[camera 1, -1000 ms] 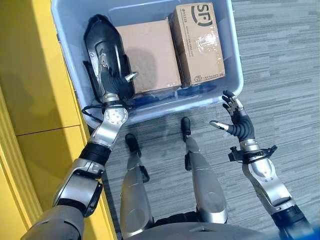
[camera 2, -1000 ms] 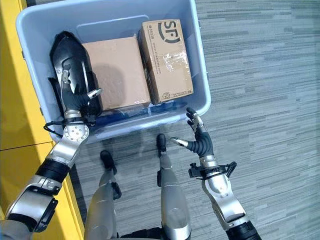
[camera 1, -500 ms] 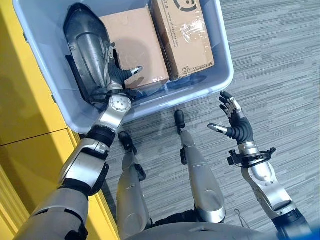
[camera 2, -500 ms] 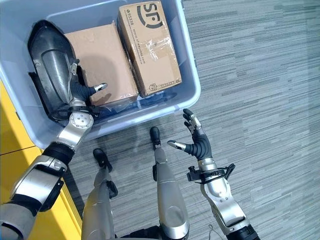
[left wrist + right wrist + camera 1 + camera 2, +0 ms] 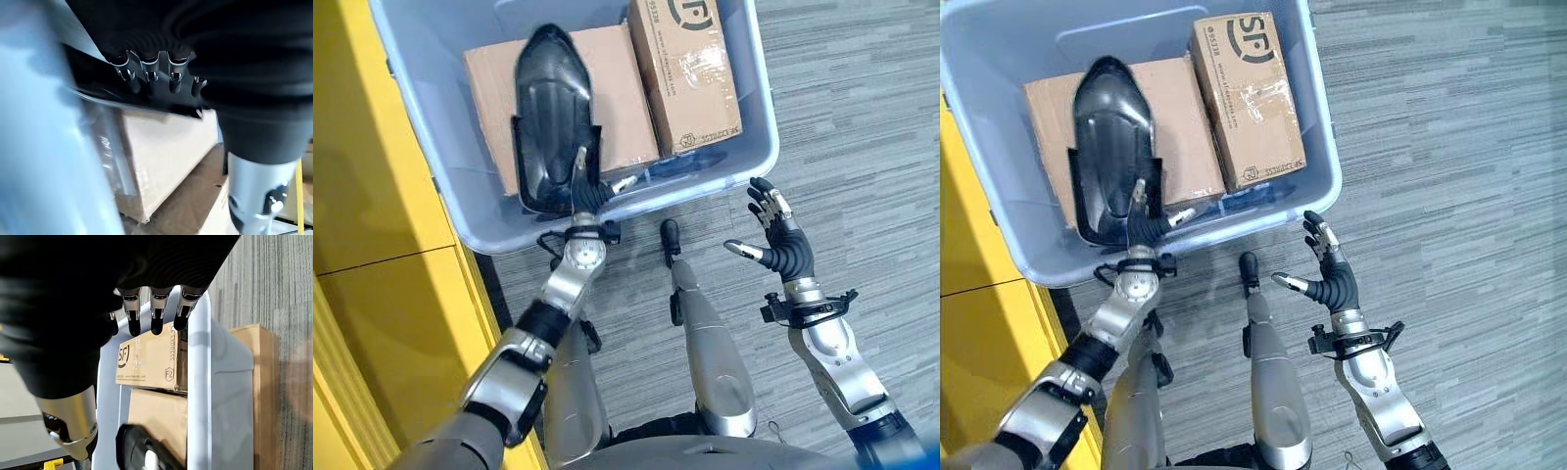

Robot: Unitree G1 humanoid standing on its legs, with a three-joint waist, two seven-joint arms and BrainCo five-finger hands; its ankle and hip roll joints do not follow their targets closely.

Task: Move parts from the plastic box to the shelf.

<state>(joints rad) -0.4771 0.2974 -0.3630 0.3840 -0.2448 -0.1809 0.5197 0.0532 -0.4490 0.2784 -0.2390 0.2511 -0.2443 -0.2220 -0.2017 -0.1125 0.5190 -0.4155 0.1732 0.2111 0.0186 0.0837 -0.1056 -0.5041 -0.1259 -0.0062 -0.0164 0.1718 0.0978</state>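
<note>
The blue plastic box [image 5: 759, 147] stands on the grey carpet floor [image 5: 862, 127], beside a yellow shelf [image 5: 372, 245]. Inside it lie two cardboard boxes, a plain one [image 5: 617, 108] and a taped one [image 5: 690, 78], side by side. A long black part [image 5: 551, 117] is raised over the plain box, and the left hand [image 5: 589, 192] holds its lower end with the fingers [image 5: 149, 81] open and straight against it. The right hand [image 5: 781, 238] hangs outside the box, near its front corner, with fingers spread and holding nothing.
</note>
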